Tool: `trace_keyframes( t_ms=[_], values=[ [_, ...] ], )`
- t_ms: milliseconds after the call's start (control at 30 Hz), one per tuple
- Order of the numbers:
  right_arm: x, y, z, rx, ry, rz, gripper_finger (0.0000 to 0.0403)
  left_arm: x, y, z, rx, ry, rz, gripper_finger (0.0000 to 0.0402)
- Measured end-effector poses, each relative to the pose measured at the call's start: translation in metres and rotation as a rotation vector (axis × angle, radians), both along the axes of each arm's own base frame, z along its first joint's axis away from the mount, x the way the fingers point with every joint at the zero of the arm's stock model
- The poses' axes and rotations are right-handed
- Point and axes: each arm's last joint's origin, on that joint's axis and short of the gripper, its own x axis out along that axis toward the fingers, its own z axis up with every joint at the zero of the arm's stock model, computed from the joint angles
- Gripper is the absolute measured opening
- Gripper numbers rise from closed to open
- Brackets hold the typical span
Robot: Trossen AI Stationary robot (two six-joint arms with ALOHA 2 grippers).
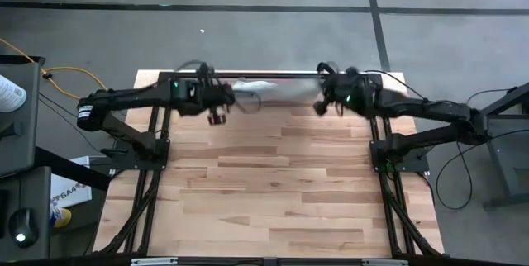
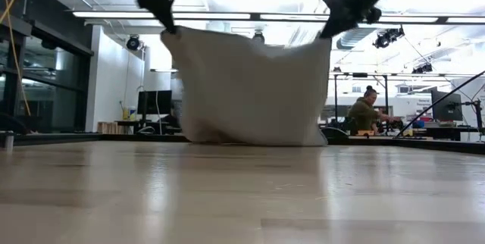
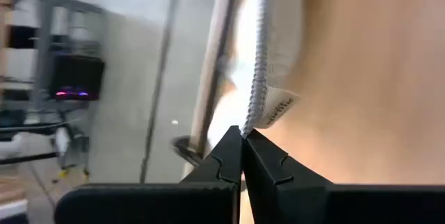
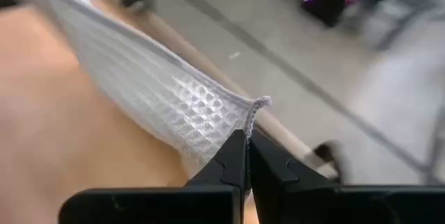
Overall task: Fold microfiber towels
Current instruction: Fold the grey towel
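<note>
The light grey-blue microfiber towel (image 2: 250, 89) hangs as a spread sheet between my two grippers at the table's far edge; its lower edge (image 2: 250, 139) rests on the wooden tabletop. In the high view it shows as a pale strip (image 1: 264, 89). My left gripper (image 3: 243, 135) is shut on one upper corner, beside the small white tag (image 3: 278, 106). My right gripper (image 4: 247, 135) is shut on the other upper corner. My left gripper pinches the towel's upper corner (image 3: 250, 116) at its stitched edge between the tips of its two fingers. The towel hangs below, its lower edge on the table. My right gripper pinches the other upper corner (image 4: 254, 113) at the hem between its fingertips. The upper edge sags slightly between the two grippers.
The wooden tabletop (image 1: 281, 183) stretches bare toward the near edge. The black arm frames (image 1: 145, 146) stand at both sides. Beyond the far edge a person (image 2: 365, 111) sits at a desk in the room.
</note>
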Motion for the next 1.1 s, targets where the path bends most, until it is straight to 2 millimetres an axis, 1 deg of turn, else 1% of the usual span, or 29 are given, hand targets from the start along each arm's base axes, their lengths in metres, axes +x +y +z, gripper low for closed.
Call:
trace_keyframes(
  t_ms=[67, 167, 267, 367, 500, 700, 867, 1100],
  values=[
    [0.0, 0.016, -0.011, 0.045, 0.008, 0.048, 0.0004, 0.001, -0.016, -0.013, -0.041, 0.025, -0.049, 0.0],
    [0.001, 0.036, -0.018, 0.083, -0.011, 0.089, 0.0004, 0.002, -0.039, -0.029, -0.11, 0.051, -0.129, 0.0],
    [0.001, 0.053, -0.026, 0.107, -0.01, 0.111, 0.0004, 0.0, -0.055, -0.043, -0.147, 0.065, -0.155, 0.0],
    [-0.002, 0.066, -0.031, 0.154, -0.006, 0.126, 0.0004, -0.004, -0.065, -0.056, -0.189, 0.069, -0.141, 0.0],
    [-0.006, 0.079, -0.044, 0.209, 0.026, 0.126, 0.0004, -0.007, -0.075, -0.073, -0.244, 0.077, -0.132, 0.0],
    [-0.015, 0.094, -0.071, 0.301, 0.039, 0.132, 0.0004, -0.007, -0.087, -0.097, -0.338, 0.054, -0.166, 0.0],
    [-0.02, 0.107, -0.095, 0.375, -0.007, 0.175, 0.0004, -0.006, -0.093, -0.11, -0.389, 0.022, -0.187, 0.0],
    [-0.024, 0.124, -0.125, 0.438, -0.102, 0.237, 0.0004, -0.003, -0.097, -0.125, -0.535, -0.039, -0.22, 0.0]
  ],
)
